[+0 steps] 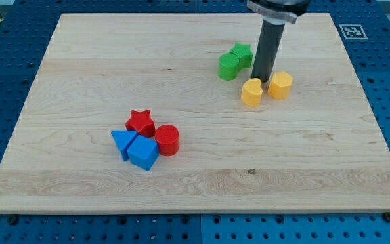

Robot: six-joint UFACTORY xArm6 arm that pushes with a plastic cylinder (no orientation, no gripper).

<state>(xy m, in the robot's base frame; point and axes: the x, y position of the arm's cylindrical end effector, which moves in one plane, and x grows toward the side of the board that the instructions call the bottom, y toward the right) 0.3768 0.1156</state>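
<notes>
Two yellow blocks, left (252,93) and right (280,85), flank my tip (261,81) upper right; it grips nothing, well inside the board's edges (181,210).

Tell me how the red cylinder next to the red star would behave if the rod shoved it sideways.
The red cylinder stands on its flat end on the wooden board, so it would probably slide, not roll. It looks squat, so tipping seems unlikely. It sits by the red star and a blue block, so they might shift too. My tip is far off, between the yellow blocks.
</notes>
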